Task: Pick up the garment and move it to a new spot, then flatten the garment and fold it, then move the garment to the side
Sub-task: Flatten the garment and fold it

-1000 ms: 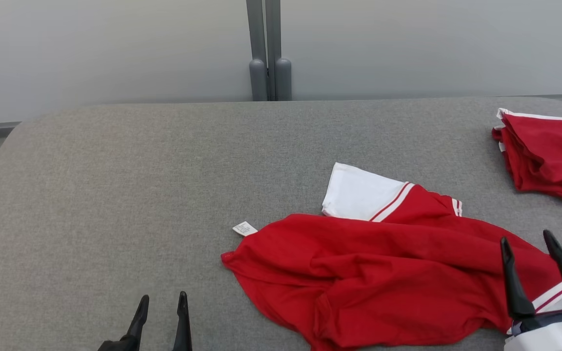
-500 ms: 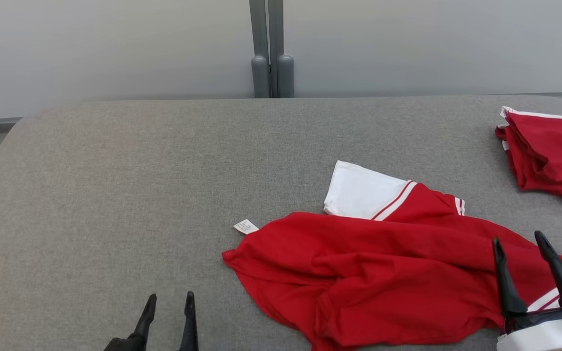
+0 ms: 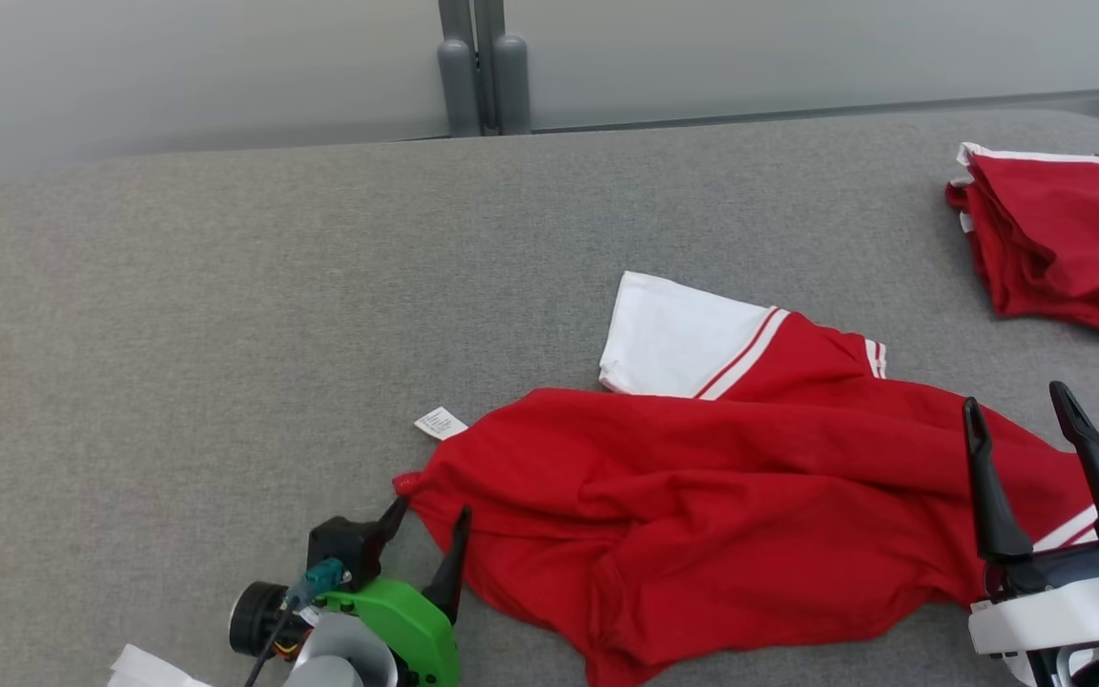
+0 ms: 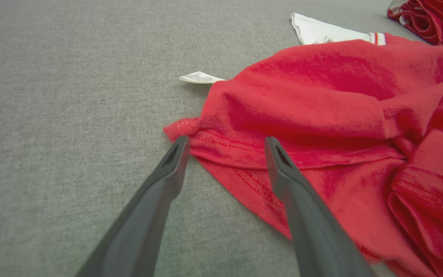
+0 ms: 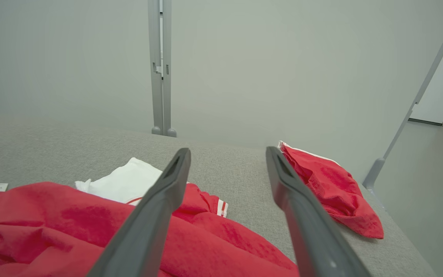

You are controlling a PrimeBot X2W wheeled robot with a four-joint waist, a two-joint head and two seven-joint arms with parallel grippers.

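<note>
Looking nearest first, you have the left gripper (image 3: 433,506) low at the left corner of the garment (image 3: 702,496). Its fingers are apart and straddle the hem. In the left wrist view, one fingertip sits right at the bunched corner and the other lies over the red cloth, and they have not closed on it. Your right gripper (image 3: 1013,397) stands at the garment's right end, fingers apart too, over the cloth near the white-striped hem. They do not touch it.

The garment lies crumpled across the near right part of the counter (image 3: 177,334). A white sleeve (image 3: 673,334) is spread flat on its far side, and a small tag (image 3: 440,423) rests on the counter just beside its left edge.

Farther back, at the far right corner, a folded red pile (image 3: 1055,239) lies well apart from the garment. Beyond the far edge, a grey post (image 3: 478,67) rises against a pale wall (image 3: 798,48).
</note>
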